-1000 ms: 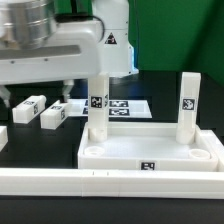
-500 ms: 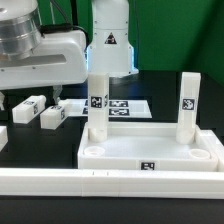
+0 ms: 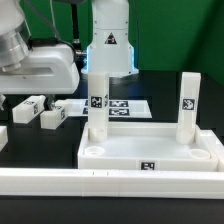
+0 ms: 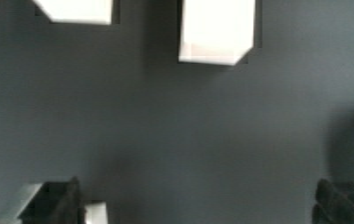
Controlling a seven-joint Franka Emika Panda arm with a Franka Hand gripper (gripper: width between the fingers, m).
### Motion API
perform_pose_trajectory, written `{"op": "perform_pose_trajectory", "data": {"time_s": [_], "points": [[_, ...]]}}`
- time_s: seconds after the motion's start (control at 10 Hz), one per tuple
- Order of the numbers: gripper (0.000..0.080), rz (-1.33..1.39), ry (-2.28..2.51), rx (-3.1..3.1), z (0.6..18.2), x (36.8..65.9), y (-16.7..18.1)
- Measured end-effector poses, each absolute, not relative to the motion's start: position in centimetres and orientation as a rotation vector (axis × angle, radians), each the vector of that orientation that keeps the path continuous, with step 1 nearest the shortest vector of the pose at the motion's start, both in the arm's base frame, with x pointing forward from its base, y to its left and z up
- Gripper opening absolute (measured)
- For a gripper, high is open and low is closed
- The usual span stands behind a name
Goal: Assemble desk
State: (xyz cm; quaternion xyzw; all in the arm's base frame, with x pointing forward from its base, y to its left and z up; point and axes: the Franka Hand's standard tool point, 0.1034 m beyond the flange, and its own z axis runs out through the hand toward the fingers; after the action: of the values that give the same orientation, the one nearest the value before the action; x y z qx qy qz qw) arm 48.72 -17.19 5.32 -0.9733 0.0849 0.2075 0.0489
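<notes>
Hovering with hand (image 4: pixel 195 205) wide open (empty); loose leg block (image 4: pixel 218 30) ahead, long axis across the closing line.

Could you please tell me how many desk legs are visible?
4. Two stand upright in the desk top: one upright leg at the exterior view's left, the other upright leg at its right. Two lie on the table: first loose leg, second loose leg.

low, close exterior view; downward wrist view
</notes>
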Motion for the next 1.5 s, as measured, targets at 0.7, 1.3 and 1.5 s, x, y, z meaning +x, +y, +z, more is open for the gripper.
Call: {"op": "perform_pose_trajectory", "data": {"time_s": [0.7, 1.3, 1.5], "points": [[0.0649, 0.963, 0.239, -2.815, 4.1, 46.9, -16.1], [0.0649, 1.172, 0.233, -2.696, 3.1, 45.9, -16.3], [0.0649, 1.165, 0.235, -2.702, 3.2, 46.2, -16.5]]}}
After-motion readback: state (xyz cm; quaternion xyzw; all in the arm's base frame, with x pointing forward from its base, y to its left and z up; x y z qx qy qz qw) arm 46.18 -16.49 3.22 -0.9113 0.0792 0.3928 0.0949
